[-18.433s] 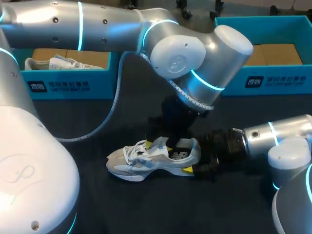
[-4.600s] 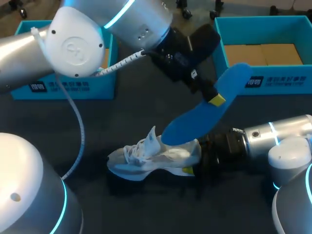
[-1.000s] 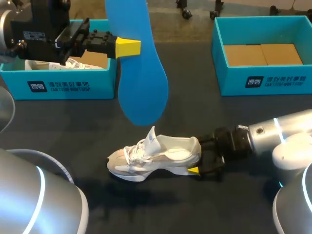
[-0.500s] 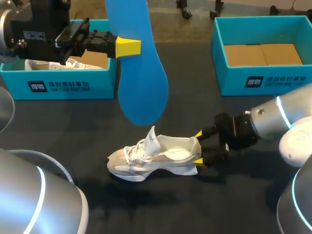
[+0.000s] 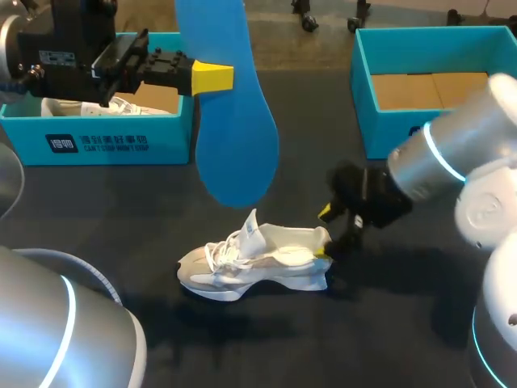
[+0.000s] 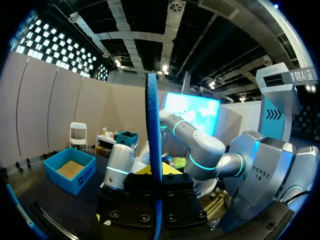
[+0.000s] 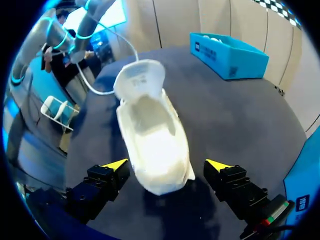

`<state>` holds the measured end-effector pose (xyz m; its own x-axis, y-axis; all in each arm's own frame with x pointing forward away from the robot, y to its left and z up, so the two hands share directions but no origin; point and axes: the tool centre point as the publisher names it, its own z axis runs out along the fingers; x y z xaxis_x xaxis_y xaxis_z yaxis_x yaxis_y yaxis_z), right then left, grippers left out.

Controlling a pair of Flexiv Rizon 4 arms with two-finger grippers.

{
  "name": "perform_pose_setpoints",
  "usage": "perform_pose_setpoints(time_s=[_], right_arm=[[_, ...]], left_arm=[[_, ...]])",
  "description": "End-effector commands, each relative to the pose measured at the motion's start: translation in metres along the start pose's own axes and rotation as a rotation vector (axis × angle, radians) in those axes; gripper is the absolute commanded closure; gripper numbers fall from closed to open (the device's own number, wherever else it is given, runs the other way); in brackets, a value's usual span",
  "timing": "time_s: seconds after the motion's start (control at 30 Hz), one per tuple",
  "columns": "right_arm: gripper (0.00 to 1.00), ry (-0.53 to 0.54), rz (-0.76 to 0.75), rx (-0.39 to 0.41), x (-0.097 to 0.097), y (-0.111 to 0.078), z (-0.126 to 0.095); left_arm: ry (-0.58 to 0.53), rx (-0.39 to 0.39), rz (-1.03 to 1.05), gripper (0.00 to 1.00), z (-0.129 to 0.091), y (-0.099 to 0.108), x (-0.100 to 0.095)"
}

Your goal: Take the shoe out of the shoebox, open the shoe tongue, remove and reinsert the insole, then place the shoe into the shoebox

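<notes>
Pinching the insole (image 5: pixel 234 121) high above the tabletop (image 5: pixel 121 242), the left claw (image 5: pixel 212 78) hangs over the shoe (image 5: pixel 258 263). The right claw (image 5: pixel 325 233) is spread at the heel, gripping nothing. Unbraced, the shoe may slide during reinsertion, buckling the insole.

A white sneaker (image 5: pixel 254 263) is pictured standing on its sole, tongue pulled upright and opening bare. The blue insole (image 5: pixel 234 137) is held upright in the air, clamped in the left gripper (image 5: pixel 212 78). 2 open teal boxes are set behind, well apart: the left shoebox (image 5: pixel 113 141) and the right shoebox (image 5: pixel 376 133), floored in brown cardboard.
</notes>
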<state>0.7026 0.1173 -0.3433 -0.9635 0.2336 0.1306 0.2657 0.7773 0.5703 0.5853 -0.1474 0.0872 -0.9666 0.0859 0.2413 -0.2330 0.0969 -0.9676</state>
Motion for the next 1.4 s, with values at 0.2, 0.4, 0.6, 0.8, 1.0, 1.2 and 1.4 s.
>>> perform_pose_setpoints(time_s=[0.2, 0.4, 0.6, 0.8, 1.0, 1.2, 1.4], right_arm=[[0.0, -0.029, 0.142, 0.781, -0.005, 0.037, 0.019], [0.0, -0.065, 0.155, 0.823, 0.005, 0.035, 0.015], [0.0, -0.114, 0.114, 0.834, 0.013, 0.032, 0.009], [0.0, -0.12, 0.072, 0.829, 0.012, 0.029, 0.006], [0.0, -0.119, 0.041, 0.814, 0.009, 0.027, 0.005], [0.0, -0.123, 0.029, 0.803, 0.01, 0.026, 0.003], [0.0, -0.134, -0.006, 0.788, 0.004, 0.041, 0.01]], left_arm=[[0.004, 0.001, 0.001, 1.0, 0.002, -0.001, -0.002], [0.004, 0.001, 0.001, 1.0, 0.002, -0.001, -0.002], [0.004, 0.001, 0.001, 1.0, 0.002, -0.001, -0.002], [0.004, 0.001, 0.001, 1.0, 0.002, -0.001, -0.002], [0.004, 0.001, 0.001, 1.0, 0.002, -0.001, -0.002], [0.004, 0.001, 0.001, 1.0, 0.002, -0.001, -0.002], [0.004, 0.001, 0.001, 1.0, 0.002, -0.001, -0.002]])
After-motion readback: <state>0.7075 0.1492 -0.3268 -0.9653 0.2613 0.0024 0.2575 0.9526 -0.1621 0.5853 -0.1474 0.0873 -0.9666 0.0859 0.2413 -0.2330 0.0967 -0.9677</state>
